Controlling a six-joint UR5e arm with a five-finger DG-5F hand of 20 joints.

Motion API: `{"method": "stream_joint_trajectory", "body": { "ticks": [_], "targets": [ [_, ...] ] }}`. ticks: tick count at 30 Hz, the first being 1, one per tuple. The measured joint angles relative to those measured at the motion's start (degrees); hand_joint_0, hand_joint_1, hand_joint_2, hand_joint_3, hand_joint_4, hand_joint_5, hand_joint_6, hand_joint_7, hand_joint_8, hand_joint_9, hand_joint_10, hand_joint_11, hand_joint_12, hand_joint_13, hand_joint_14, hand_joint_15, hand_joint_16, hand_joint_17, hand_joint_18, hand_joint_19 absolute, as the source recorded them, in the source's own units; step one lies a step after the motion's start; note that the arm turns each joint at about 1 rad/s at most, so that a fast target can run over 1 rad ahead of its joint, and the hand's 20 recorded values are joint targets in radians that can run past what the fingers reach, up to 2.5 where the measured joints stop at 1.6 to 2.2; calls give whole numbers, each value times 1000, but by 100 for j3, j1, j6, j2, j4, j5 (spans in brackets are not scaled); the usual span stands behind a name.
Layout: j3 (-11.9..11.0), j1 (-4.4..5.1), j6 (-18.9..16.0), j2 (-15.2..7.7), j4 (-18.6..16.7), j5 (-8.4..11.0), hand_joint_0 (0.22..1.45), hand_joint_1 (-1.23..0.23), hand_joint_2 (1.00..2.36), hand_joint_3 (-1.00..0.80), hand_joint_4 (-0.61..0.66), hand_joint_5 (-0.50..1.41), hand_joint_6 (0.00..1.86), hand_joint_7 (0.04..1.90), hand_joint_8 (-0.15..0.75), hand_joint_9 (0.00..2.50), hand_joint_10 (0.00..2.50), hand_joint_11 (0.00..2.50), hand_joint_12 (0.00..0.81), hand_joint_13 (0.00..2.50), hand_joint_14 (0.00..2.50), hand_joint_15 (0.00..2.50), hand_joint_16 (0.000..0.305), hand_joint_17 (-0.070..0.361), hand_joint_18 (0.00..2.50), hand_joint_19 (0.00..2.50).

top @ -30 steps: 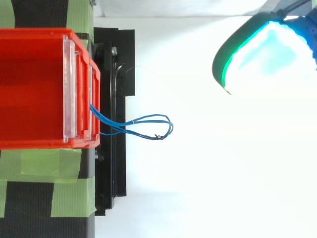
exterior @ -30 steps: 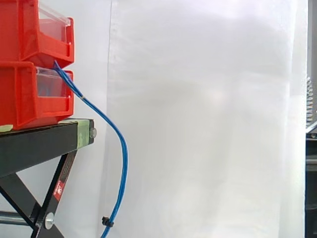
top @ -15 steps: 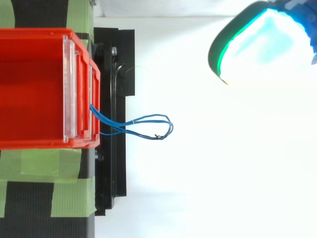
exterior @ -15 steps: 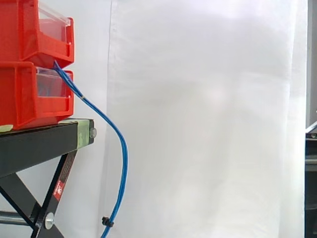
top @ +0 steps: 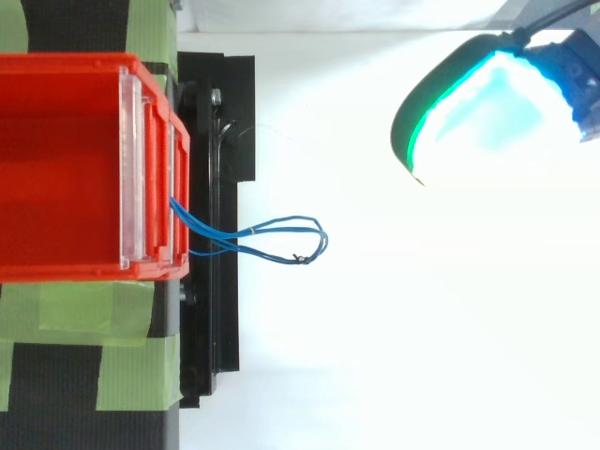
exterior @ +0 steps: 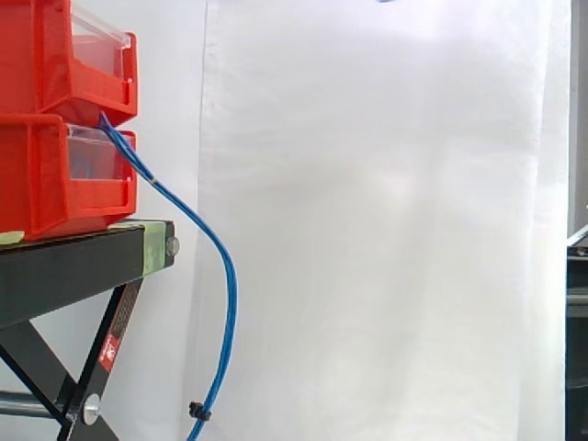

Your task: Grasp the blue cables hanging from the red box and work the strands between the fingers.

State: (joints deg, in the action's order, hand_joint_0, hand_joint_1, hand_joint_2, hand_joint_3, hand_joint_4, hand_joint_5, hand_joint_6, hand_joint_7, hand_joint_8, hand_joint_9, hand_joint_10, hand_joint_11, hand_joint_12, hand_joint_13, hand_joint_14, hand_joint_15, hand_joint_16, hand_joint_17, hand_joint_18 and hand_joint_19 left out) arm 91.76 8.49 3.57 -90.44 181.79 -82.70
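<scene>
**Hand well apart from the hanging cables**

Seen from above, the hand (top: 487, 112) sits at upper right, a cyan-green glow; whether it is open or closed cannot be told. Well apart, the blue cables (exterior: 223, 276) hang free from the lower red box (exterior: 55, 179) on a black stand (exterior: 73, 262).

cables (exterior: 232, 303) hanging from bins (exterior: 37, 175), bins on stand (exterior: 64, 266)

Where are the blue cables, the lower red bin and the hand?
blue cables (exterior: 231, 294): side view, on the hanging curve, partway down.
lower red bin (exterior: 37, 184): side view, on its side wall.
hand (top: 478, 117): top view, on its glowing cyan pad.
</scene>
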Motion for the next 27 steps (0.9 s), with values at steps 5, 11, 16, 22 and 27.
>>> {"method": "stream_joint_trajectory", "body": {
  "ticks": [5, 11, 16, 22, 27],
  "targets": [
    [1, 28, 3, 0, -23, 59, 623, -256, 1000, -1000, 131, -491, 5, 668, 288, 0, 1, 74, 357, 0, 4, 222, 71, 160, 0, 220],
    [2, 46, 3, -2, -25, 85, 623, -257, 1000, -1000, 131, -490, 5, 667, 289, 0, 1, 83, 357, 0, 6, 213, 71, 160, 0, 226],
    [16, 50, -6, -96, 4, 68, 623, -258, 1000, -1000, 131, -489, 5, 667, 290, 0, 0, 87, 357, 0, 6, 217, 71, 159, 0, 225],
    [277, 48, -21, -177, -62, 61, 624, -259, 1000, -1000, 132, -486, 5, 670, 291, 0, 1, 94, 358, 0, 4, 221, 71, 159, 0, 231],
    [632, 39, -21, -183, -539, 66, 624, -259, 1000, -1000, 133, -485, 5, 671, 292, 0, 2, 96, 358, 0, 4, 218, 71, 159, 0, 231]
  ]
}}
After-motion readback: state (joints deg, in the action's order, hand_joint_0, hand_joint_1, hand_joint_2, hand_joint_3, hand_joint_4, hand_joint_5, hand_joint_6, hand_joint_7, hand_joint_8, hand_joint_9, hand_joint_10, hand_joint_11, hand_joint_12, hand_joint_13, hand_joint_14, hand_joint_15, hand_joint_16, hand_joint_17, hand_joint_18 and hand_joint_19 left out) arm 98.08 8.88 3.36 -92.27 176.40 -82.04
